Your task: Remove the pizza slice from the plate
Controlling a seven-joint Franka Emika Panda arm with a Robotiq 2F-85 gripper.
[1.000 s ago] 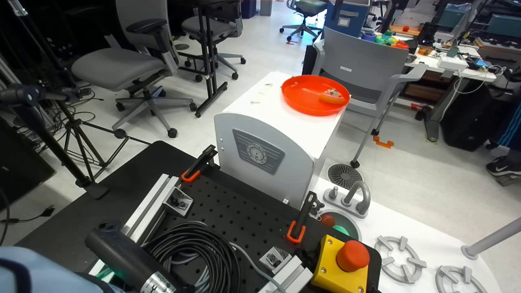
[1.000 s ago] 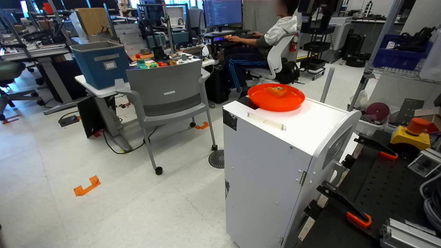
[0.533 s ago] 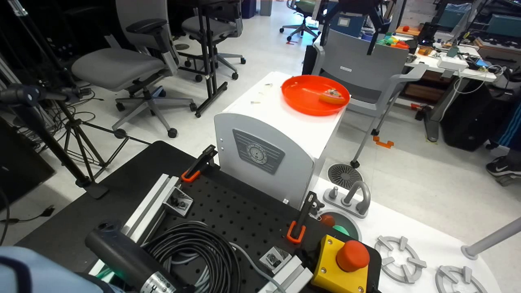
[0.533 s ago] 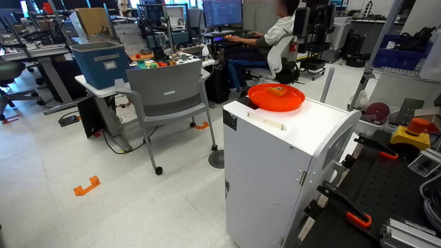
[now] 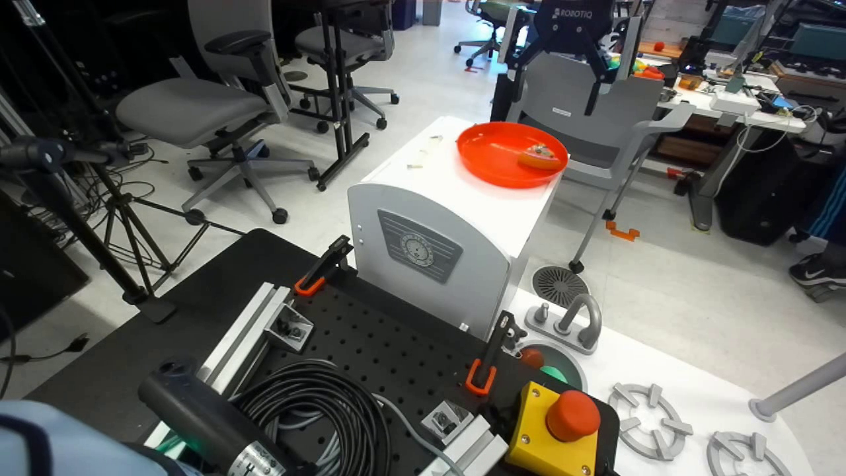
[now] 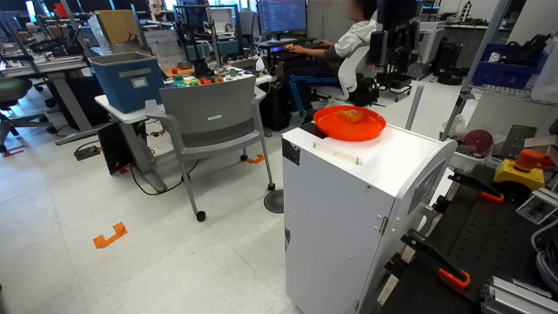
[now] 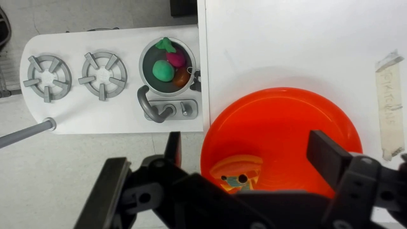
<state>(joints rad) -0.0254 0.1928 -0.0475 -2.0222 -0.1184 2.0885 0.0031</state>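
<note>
As the gripper (image 7: 250,152) is coming farther into view at the top edge of both exterior views, its black fingers (image 7: 327,159) are standing wide apart with nothing held between them. That shift is probably marking the approach stage, so the removal itself is still waiting to happen. Past the fingers, in the wrist view, the pizza slice (image 7: 235,167) is lying inside the plate (image 7: 286,127), close to the raised rim, with the gripper's dark body hiding part of it; neither thing is showing any change of place. The slice is forming a thick little wedge, its rounded crust orange-yellow and its top bumpy with toppings, and its sides should be giving a pinch something firm to meet. The plate is gleaming, round, smooth and bright orange, its rim possibly getting in a fingertip's way. Beneath, the matte white cabinet top (image 7: 286,38) is carrying a wrinkled strip of beige tape (image 7: 389,111) with handwriting. Beyond that, a curved grey tap (image 7: 155,116) is arching beside a round sink (image 7: 149,58), where smooth toy foods (image 7: 163,71) in green, brown and magenta are resting.
</note>
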